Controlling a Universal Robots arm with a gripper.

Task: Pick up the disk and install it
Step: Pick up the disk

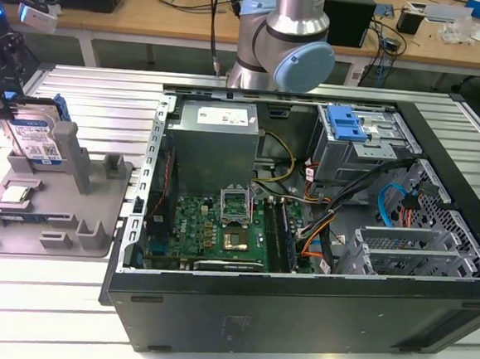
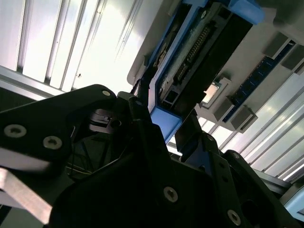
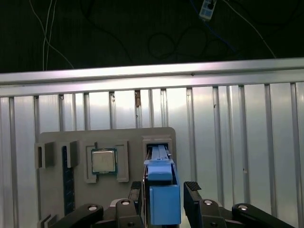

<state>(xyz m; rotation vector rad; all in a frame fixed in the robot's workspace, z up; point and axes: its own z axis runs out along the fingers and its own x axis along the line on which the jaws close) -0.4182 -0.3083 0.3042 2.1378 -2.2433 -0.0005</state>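
Your disk [image 1: 34,137] stands on edge in a slot of the grey holder [image 1: 95,218], at the exterior view's left, well apart from the open case [image 1: 296,309]. You can see its silver body with a white-and-blue label on the broad face and blue plastic framing along its edges. In the first wrist view you look down onto its thin upper edge, where a blue tab caps the end nearest the camera. In the second wrist view the same blue frame runs beside a dark edge with a row of connector pins.

The jaws straddle that upper edge, one on each broad side of the disk. In the first wrist view one sits right against the blue frame and a thin dark gap shows beside the other, so you should read them as open around the disk, not clamped on it. The disk is seated in its slot.

The arm [image 1: 285,33] comes in from the exterior view's top-left corner, and its dark wrist end hangs at the left edge, pointing down over the disk.

A chip [image 3: 103,160] lies flat in a recess of the holder beside the disk's slot. The holder rests on the slatted metal desk [image 1: 48,297], just beside the case. Inside the case, a blue-fronted bay [image 1: 348,123] sits at the far side.
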